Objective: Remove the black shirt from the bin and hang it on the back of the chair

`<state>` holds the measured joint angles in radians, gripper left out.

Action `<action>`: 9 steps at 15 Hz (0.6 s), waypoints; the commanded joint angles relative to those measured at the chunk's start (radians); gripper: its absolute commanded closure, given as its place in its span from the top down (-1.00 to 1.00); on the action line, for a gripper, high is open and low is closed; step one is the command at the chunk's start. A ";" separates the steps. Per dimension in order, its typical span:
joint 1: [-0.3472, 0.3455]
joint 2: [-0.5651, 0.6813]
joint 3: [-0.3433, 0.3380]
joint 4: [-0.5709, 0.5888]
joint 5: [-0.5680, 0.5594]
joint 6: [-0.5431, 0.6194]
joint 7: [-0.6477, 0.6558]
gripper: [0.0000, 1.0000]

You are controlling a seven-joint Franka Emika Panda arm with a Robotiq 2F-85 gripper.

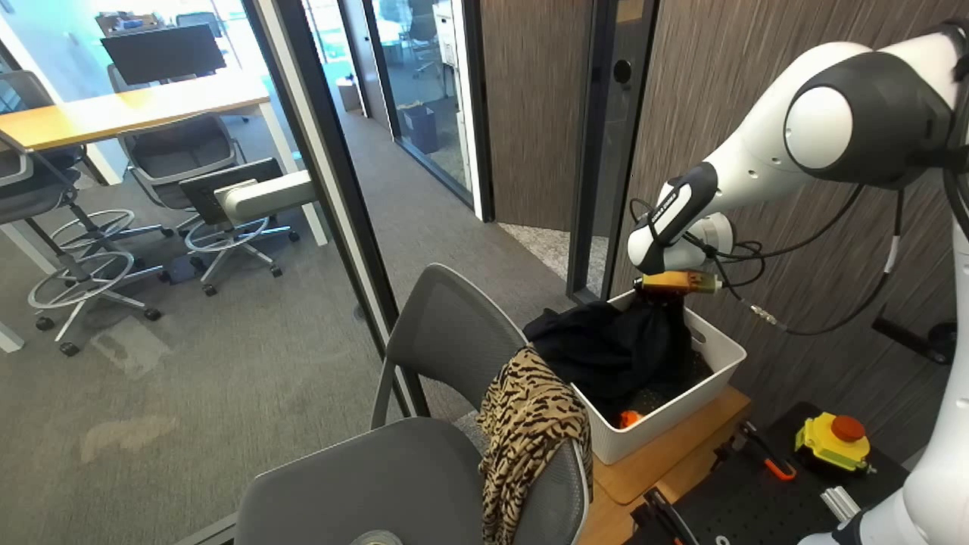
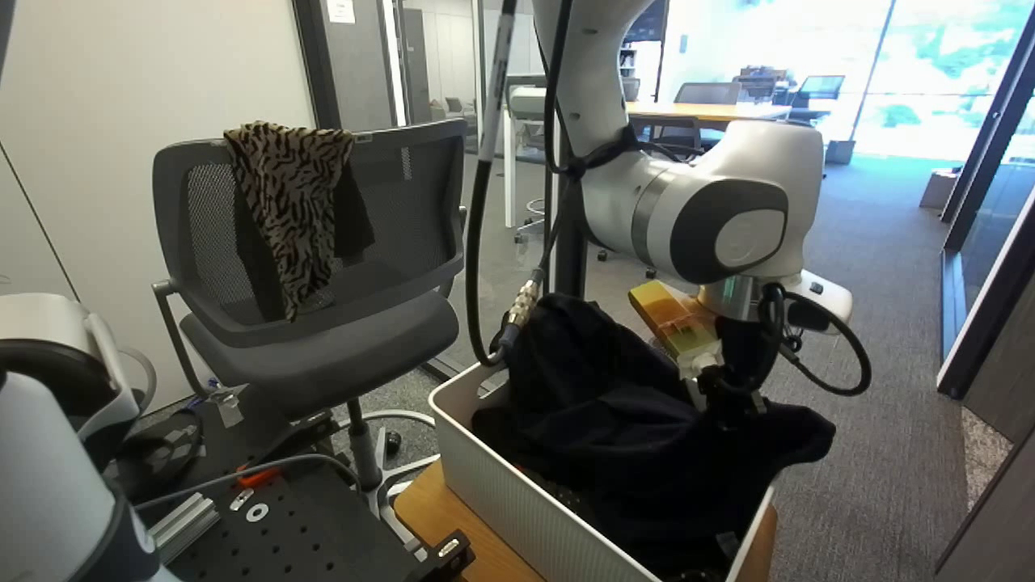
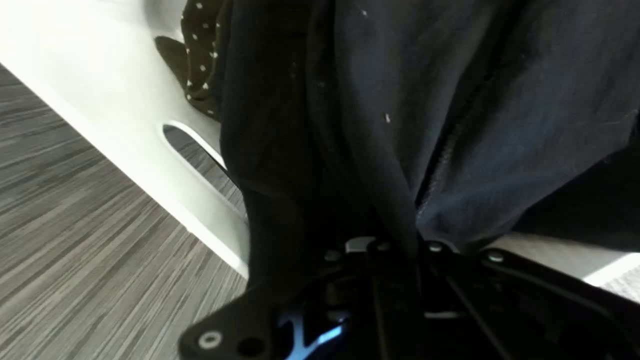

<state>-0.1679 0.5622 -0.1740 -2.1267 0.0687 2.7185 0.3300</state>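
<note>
Wrist view, left to right: streaked grey-brown surface (image 3: pixel 75 225) at lower left; wall of the white bin (image 3: pixel 125 125) slanting from upper left toward bottom centre, oval handle slot in it; olive cloth with pale dots (image 3: pixel 197 70) at upper left of centre, beside the black shirt (image 3: pixel 340 120), which fills the centre and upper right. Its folds converge at bottom centre on the gripper (image 3: pixel 400 245); jaws clamped on the shirt.

In an exterior view, left to right: wooden-topped table (image 1: pixel 159 102) at upper left. Grey chair (image 1: pixel 401 469) at bottom centre, tiger-striped cloth (image 1: pixel 530 424) draped over its back. Bin just right of the chair, on a wooden surface (image 1: pixel 628 481). Shirt bunched in the bin, spreading over its left rim, one part raised at the gripper. Orange object (image 1: pixel 630 418) in the bin's lower corner, identity unclear. White arm (image 1: pixel 757 140) at right, angled down from the upper right corner; yellow box with a red button (image 1: pixel 821 446) at lower right.

In an exterior view: chair at left, tiger-striped cloth hanging over the top edge of its back; black perforated plate (image 2: pixel 259 537) at lower left; bin at bottom centre, its lowest part cut off by the frame. Shirt heaped above the rim, a fold at right reaching past the bin. Gripper right of centre, fingertips hidden in the dark cloth.
</note>
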 commanded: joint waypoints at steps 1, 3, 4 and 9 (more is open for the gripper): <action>0.026 -0.110 0.006 -0.004 0.021 -0.034 -0.037 -0.98; 0.051 -0.157 0.007 0.011 0.007 -0.052 -0.035 -0.98; 0.069 -0.183 0.005 0.021 -0.006 -0.065 -0.032 -0.98; 0.148 -0.269 0.021 0.131 -0.074 -0.136 -0.026 -0.98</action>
<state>-0.0584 0.3484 -0.1600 -2.0626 0.0397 2.6409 0.3097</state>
